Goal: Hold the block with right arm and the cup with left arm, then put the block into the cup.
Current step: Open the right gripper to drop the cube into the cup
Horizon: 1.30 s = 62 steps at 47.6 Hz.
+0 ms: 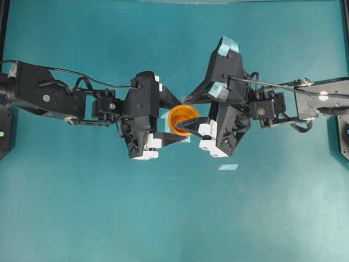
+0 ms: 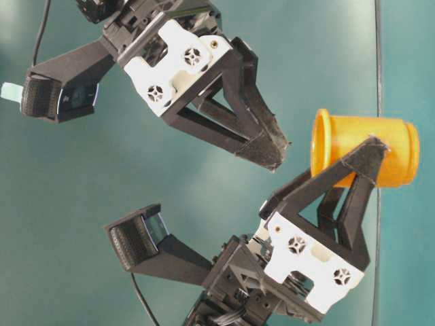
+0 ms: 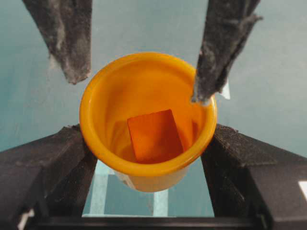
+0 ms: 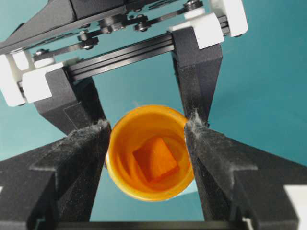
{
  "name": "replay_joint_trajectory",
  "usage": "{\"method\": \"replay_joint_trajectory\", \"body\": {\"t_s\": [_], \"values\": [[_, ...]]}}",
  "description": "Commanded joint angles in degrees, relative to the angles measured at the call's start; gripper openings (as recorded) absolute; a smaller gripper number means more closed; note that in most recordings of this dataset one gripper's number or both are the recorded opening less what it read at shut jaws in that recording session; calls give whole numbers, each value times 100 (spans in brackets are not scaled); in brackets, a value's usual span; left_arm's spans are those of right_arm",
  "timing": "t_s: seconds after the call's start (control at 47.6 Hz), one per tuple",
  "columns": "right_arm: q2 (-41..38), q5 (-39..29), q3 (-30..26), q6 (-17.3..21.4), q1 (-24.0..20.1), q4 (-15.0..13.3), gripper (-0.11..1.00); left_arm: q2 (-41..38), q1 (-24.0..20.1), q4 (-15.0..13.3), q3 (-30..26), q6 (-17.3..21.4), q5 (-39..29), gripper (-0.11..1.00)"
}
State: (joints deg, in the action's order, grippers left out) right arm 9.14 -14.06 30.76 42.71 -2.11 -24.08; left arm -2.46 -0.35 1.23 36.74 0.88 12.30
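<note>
- Black padded fingers of the left hand fill the bottom corners of the left wrist view, pressed against both sides of the small round yellow-orange plastic cup, so this hand is clamped on the cup.
- Inside the cup, the small orange cube lies on the darker orange bottom, loose, with no finger touching it.
- From the right wrist view the same cube shows deep in the cup.
- Right hand, the one with light blue tape patches, has its fingers spread apart on either side of the cup's mouth, gripping nothing.
- Seen from table level, the cup is upright, its mouth turned towards the right hand, whose fingertips sit just above the rim.
- Overhead, both arms meet at the middle of the teal surface, the cup between them.
- Pale blue tape strip lies on the surface near the right hand.
</note>
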Motion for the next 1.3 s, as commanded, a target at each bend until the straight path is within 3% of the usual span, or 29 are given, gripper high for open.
{"method": "replay_joint_trajectory", "body": {"t_s": [0.0, 1.282], "values": [[79, 53, -149, 0, -9, 0, 63, 105, -18, 18, -62, 0, 26, 65], [79, 176, -132, 0, -9, 0, 63, 105, -9, 18, -62, -9, 26, 65]]}}
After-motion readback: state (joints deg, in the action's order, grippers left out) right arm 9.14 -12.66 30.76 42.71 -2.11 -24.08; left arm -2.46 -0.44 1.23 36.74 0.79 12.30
